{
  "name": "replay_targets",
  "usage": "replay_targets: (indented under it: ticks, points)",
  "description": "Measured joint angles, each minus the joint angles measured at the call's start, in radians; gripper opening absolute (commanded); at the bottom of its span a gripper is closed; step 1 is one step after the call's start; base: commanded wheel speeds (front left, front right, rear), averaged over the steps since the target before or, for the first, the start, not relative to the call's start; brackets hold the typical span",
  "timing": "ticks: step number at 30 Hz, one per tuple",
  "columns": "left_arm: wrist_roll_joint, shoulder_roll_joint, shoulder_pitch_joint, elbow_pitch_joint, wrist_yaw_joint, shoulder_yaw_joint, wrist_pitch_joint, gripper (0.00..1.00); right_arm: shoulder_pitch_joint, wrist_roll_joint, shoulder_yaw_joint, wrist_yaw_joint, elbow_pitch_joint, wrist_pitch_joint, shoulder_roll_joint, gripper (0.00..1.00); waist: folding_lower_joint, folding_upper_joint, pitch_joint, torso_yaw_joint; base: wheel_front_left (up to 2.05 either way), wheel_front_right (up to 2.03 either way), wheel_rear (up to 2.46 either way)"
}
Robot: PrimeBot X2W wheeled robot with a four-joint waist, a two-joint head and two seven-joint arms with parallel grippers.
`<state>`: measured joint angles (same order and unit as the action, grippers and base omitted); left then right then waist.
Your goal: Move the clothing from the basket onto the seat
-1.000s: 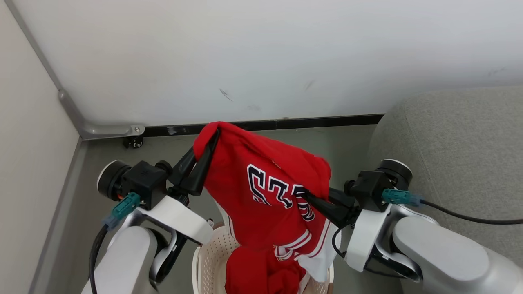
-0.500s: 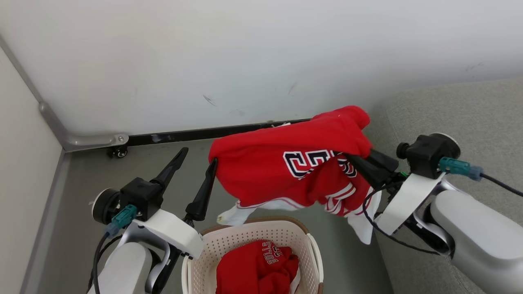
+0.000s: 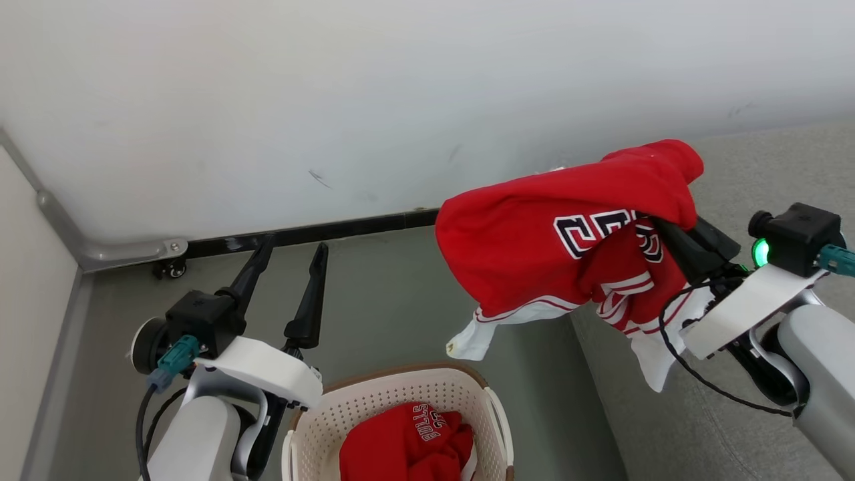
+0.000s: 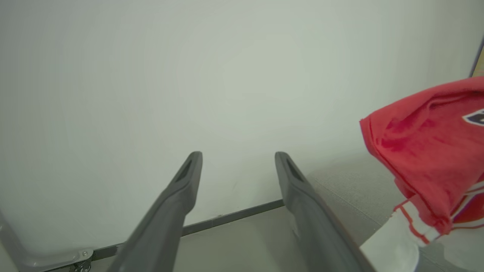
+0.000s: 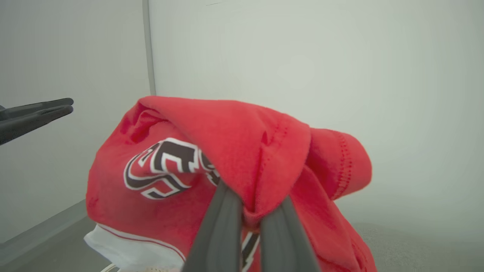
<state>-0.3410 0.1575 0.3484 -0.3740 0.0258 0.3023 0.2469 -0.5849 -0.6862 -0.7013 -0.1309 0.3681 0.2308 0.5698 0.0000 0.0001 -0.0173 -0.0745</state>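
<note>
— Right claw (image 5: pixel 252 206) pinched shut on the red jersey (image 3: pixel 534 247), hanging above the edge of the seat (image 3: pixel 755 167), beyond the basket (image 3: pixel 374 407). Advice?
— Carry further over the seat, lower, only then release.
— Left claw (image 3: pixel 294 244)?
— Spread wide, empty. Half a second ago close beside the jersey; now well apart.

Bright, even light — soft shadows, slight wide-angle distortion
</note>
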Motion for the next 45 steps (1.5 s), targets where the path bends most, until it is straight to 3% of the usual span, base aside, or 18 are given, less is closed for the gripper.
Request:
replay_targets:
  ticks: [14,25,35,45]
  points:
    - [0.0,-0.03,-0.02,0.01,-0.008,-0.01,0.006,1.0,0.173,0.028,0.19,0.0,-0.019,0.008,0.0,0.0,0.0,0.0,-0.012,-0.083,0.0,0.0,0.0]
    - [0.002,-0.038,-0.042,0.026,-0.017,-0.028,0.006,1.0,0.301,0.079,0.306,0.0,-0.076,0.011,-0.044,0.0,0.0001,0.0,-0.011,-0.164,0.0,0.0,0.0]
    - [0.016,-0.038,-0.06,0.059,-0.027,-0.057,0.006,1.0,0.344,0.127,0.334,0.0,-0.126,0.0,-0.065,0.0,0.0,0.0,0.004,-0.237,0.0,0.0,0.0]
    - [0.046,-0.016,-0.081,0.116,-0.055,-0.103,0.006,1.0,0.311,0.126,0.335,0.0,-0.169,-0.048,-0.074,0.0,0.0,0.0,0.042,-0.269,0.0,0.0,0.0]
